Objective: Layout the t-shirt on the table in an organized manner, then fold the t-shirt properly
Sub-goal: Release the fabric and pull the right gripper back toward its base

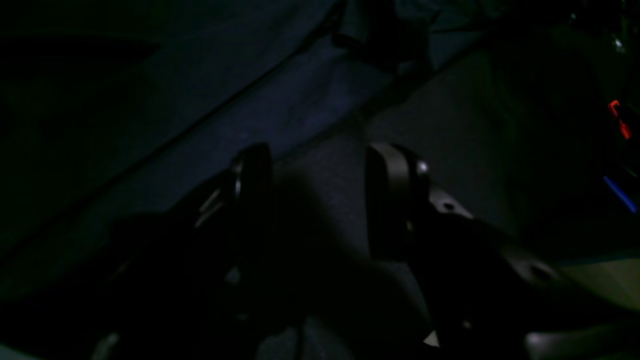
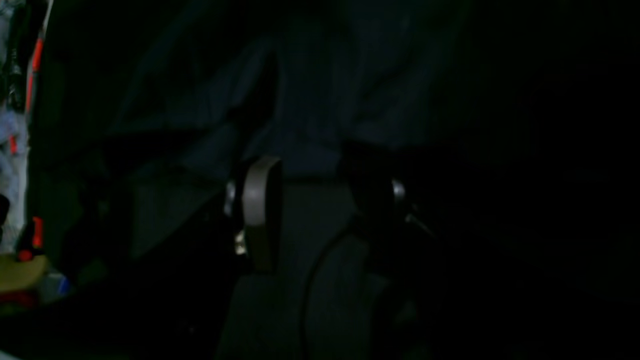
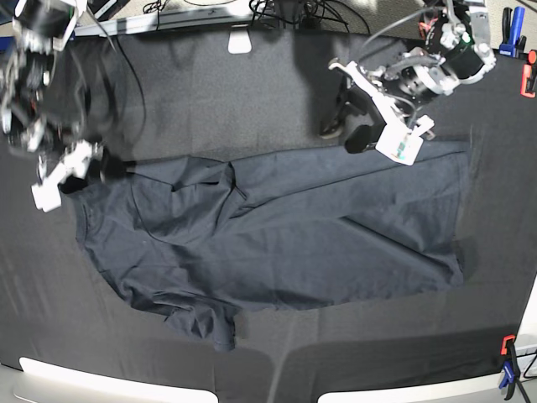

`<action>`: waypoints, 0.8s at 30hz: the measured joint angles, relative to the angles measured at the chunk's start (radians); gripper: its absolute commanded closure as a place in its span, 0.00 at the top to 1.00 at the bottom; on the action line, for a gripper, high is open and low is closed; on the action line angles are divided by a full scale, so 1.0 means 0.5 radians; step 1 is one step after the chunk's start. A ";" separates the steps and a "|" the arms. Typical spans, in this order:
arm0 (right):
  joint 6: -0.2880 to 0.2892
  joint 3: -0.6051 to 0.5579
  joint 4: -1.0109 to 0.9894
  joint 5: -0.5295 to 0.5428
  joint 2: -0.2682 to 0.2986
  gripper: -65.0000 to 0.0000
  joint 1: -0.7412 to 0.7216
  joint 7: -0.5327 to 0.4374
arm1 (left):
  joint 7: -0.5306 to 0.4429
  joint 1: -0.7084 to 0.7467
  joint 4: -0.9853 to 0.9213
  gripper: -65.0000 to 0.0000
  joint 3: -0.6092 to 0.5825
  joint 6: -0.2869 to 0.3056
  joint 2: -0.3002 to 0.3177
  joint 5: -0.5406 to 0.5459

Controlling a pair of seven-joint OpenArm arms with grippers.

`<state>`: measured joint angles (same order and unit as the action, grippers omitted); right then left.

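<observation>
The dark charcoal-navy t-shirt [image 3: 277, 227] lies spread across the table [image 3: 210, 101], with folds near its left end and a bunched flap at its lower left. My left gripper [image 3: 346, 134] hovers high above the shirt's far edge, right of centre. In the left wrist view it [image 1: 320, 165] is open, with bare tablecloth between its fingers and the shirt [image 1: 225, 100] just ahead. My right gripper [image 3: 92, 170] is at the shirt's upper left corner. In the right wrist view it [image 2: 317, 175] is open, with the shirt's edge [image 2: 310, 110] at its fingertips.
Red and blue clamps stand at the table's far right corner [image 3: 529, 80] and near right corner [image 3: 506, 357]. Cables and a white block [image 3: 241, 40] lie along the far edge. The table's pale front edge [image 3: 101, 378] runs along the bottom.
</observation>
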<state>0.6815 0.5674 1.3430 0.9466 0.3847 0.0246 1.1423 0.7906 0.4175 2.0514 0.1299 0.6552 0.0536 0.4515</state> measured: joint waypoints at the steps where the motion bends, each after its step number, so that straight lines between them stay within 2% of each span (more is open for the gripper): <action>1: 0.001 -0.001 -0.044 -0.008 -0.002 0.41 -0.030 0.004 | -0.002 0.001 0.000 0.42 0.002 0.000 -0.001 0.001; 7: 0.000 -0.005 -0.209 -0.168 0.000 0.41 -0.181 0.007 | -0.002 0.001 0.000 0.42 0.000 0.000 -0.002 0.001; 19: 0.000 0.075 -0.213 -0.170 0.011 0.41 -0.140 -0.027 | -0.002 0.001 0.000 0.42 0.000 0.000 -0.002 0.000; 24: -0.015 0.031 -0.260 -0.410 0.018 0.41 -0.272 -0.076 | -0.002 0.001 0.000 0.42 0.000 0.000 -0.002 0.001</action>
<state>0.6739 0.5827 1.2129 0.7414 0.3939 -0.1112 1.1042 0.7898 0.4179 2.0514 0.1299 0.6552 0.0525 0.4519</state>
